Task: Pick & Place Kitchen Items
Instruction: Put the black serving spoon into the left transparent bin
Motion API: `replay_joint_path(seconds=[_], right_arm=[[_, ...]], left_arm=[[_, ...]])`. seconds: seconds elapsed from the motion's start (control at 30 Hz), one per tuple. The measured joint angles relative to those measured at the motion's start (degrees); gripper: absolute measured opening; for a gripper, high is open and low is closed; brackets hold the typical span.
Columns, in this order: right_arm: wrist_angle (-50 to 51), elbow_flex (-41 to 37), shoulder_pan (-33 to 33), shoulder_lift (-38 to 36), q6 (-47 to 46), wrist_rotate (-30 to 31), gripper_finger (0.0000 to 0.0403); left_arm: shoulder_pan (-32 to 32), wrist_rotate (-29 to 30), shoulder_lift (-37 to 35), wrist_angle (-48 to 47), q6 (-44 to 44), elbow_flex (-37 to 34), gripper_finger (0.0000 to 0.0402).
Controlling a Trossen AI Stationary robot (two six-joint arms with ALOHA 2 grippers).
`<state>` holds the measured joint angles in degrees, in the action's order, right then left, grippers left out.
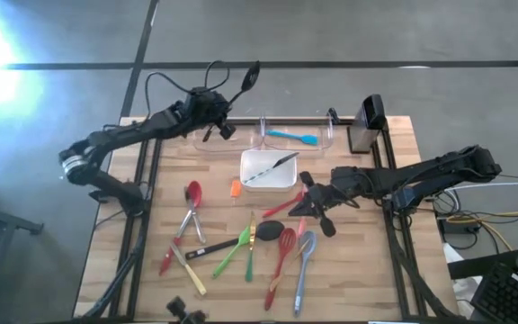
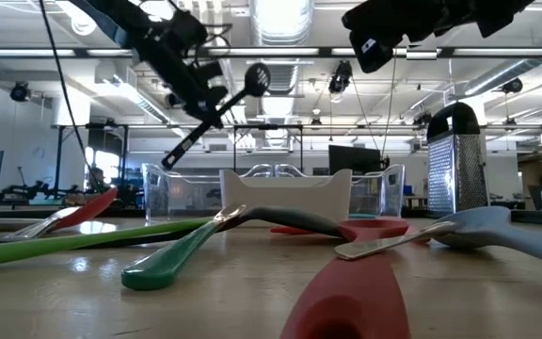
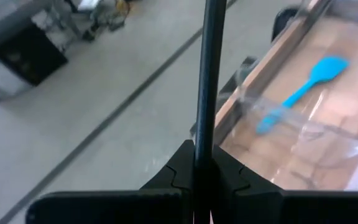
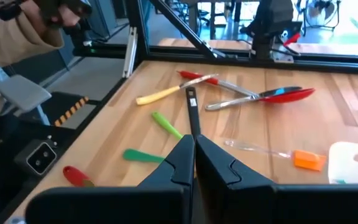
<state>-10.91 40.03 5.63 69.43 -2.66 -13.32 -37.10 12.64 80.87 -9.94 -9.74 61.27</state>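
My left gripper (image 1: 217, 112) is raised over the table's far left edge, shut on a black slotted spoon (image 2: 255, 77). My right gripper (image 1: 299, 205) hovers at centre right, shut with nothing between its fingers (image 4: 185, 155). Below it, many utensils lie flat on the wood. Among them are a red spoon (image 1: 193, 192), green spoons (image 1: 232, 255), a black-handled utensil (image 4: 192, 112), a red slotted turner (image 1: 281, 261) and a grey-blue spoon (image 1: 304, 261). A blue spatula (image 1: 293, 137) lies in the clear bin (image 1: 241, 142). My left gripper pinches the black spoon's handle (image 3: 205, 134) between its two fingers, around the handle's middle. The fingers slant downward from the table's left and the handle crosses them. The spoon is lifted clear and tilted, its head (image 1: 252, 75) up and far, its free end (image 2: 169, 160) low.
A white square dish (image 1: 268, 168) with a dark utensil in it sits in front of the clear bins. A metal grater (image 1: 367, 121) stands at the far right corner. An orange spatula (image 1: 236, 189) lies beside the dish. A person's sleeve (image 4: 11, 37) shows beyond the table's near edge.
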Motion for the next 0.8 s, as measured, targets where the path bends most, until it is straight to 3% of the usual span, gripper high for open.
replay_joint_path(seconds=[0.37,0.8], right_arm=[[1.42,0.0,-0.02,-0.07,1.16,-0.02,0.0008],[2.57,-0.07,0.0,-0.07,-0.09,1.93,0.0008]], left_arm=[[-1.18,-0.24,10.43,-0.36,0.18,3.1,0.0021],[-1.42,-0.33,11.66,-2.94,2.93,2.28,0.0021]])
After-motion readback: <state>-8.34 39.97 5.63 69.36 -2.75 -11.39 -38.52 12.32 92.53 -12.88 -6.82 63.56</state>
